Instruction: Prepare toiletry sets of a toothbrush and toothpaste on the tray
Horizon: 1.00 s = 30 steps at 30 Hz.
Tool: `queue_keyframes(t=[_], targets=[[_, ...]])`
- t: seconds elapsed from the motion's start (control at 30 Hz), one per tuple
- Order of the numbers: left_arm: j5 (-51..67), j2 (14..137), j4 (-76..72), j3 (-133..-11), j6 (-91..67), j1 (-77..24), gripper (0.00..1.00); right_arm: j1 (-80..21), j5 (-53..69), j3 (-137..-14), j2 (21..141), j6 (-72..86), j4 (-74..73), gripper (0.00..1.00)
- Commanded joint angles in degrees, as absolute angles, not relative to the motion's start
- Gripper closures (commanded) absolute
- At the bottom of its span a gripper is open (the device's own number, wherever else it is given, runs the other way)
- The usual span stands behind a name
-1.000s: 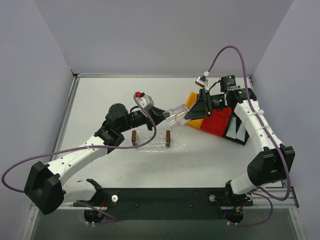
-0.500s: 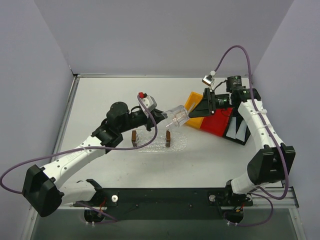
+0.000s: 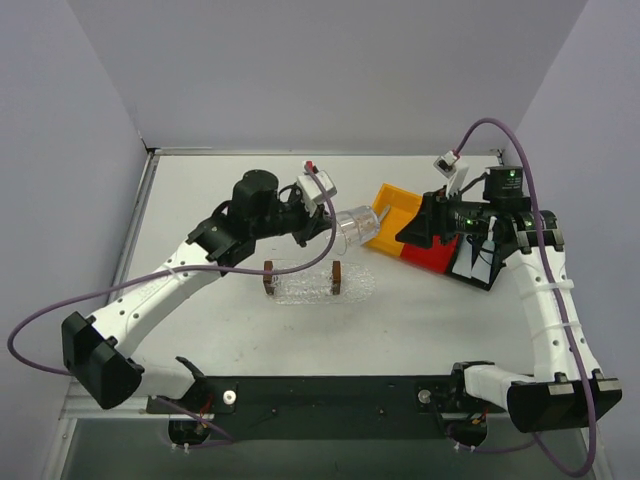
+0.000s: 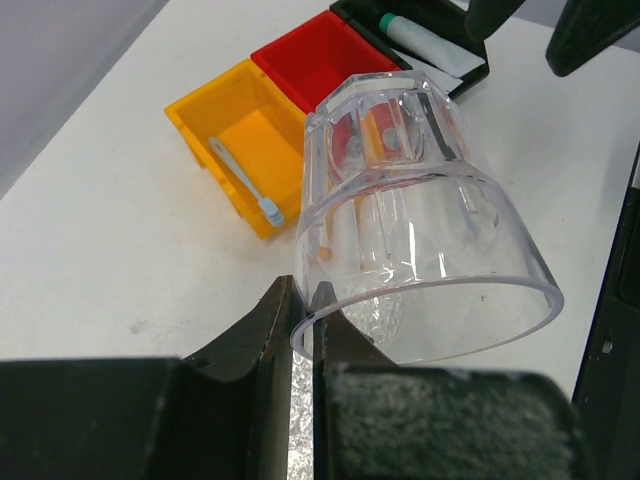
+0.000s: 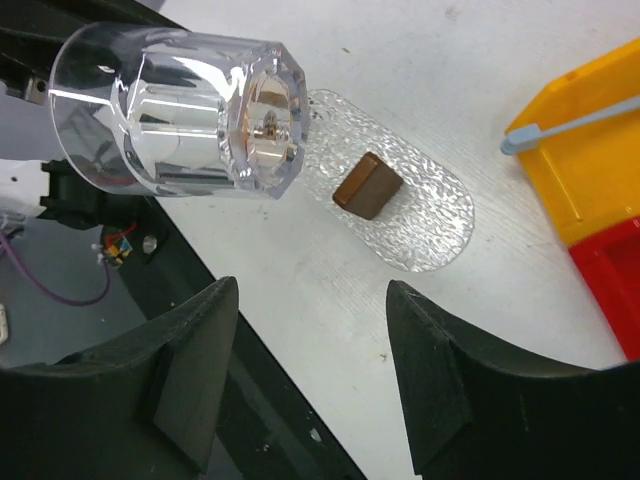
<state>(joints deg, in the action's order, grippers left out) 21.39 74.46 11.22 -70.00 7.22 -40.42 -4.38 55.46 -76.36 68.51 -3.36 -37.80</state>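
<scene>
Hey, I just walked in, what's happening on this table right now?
The left gripper pinches the rim of a clear cup, holding it sideways in the air near the yellow bin. The right gripper hangs open nearby, holding nothing. The toothbrush lies in the yellow bin, and the tray carries only two brown blocks.
</scene>
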Motion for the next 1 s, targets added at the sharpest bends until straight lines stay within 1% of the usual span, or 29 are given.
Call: queue_keyframes(t=[0.0,0.13,0.27,0.37,0.5,0.67,0.77,0.83,0.97], targets=[[19.3,80.1,25.5,-80.8,10.6,-40.9,1.00,-4.9,47.9,-74.1,66.8,-5.1,-38.1,0.44],[15.8,84.4,30.5,-85.9,9.8,-41.6,1.00,-6.9,44.1,-73.3,63.9,-5.5,-37.7,0.44],[12.1,87.8,34.8,-91.3,8.5,-42.5,1.00,-13.4,36.3,-72.3,60.7,-4.9,-34.6,0.46],[10.2,90.6,36.7,-93.7,5.7,-42.6,1.00,-17.7,30.9,-71.2,58.0,-4.0,-31.0,0.47],[7.0,94.3,38.9,-99.0,-2.5,-42.7,1.00,-22.5,25.2,-71.1,57.0,-2.9,-27.7,0.50],[1.7,97.7,37.0,-101.6,-9.0,-43.4,1.00,-25.4,20.4,-72.2,59.5,-0.3,-24.5,0.52],[-1.6,98.8,35.0,-102.0,-13.4,-43.8,1.00,-28.2,15.3,-73.0,61.9,0.0,-22.8,0.51],[-2.7,99.2,33.6,-102.2,-16.4,-43.9,1.00,-29.7,10.3,-74.1,63.9,-0.2,-22.1,0.50],[-3.9,98.5,31.3,-101.2,-20.3,-44.1,1.00,-33.4,4.7,-75.1,66.7,-0.4,-20.7,0.50]])
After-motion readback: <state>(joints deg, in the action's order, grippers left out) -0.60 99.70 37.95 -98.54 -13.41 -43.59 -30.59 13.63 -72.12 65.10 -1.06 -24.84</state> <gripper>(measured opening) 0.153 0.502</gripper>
